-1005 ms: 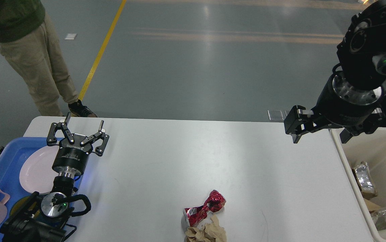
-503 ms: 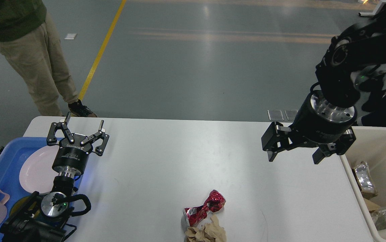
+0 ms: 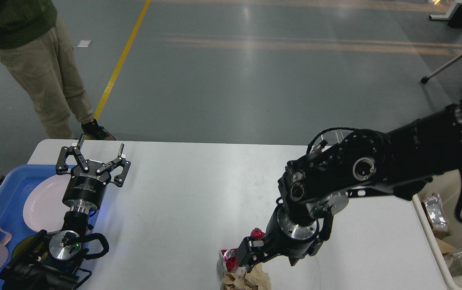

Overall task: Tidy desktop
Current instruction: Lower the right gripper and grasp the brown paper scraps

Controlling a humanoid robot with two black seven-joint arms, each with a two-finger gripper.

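white desktop carries a crushed red can and crumpled paper; my right gripper hangs over them, finger spread unclear; my left gripper gapes, empty.

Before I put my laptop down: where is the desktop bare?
The desktop is bare between the left tool and the right tool. It is crowded at the near edge: crushed red can, crumpled paper.

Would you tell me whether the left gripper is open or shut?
Open: the left gripper has its two fingers spread wide apart, with nothing between them.
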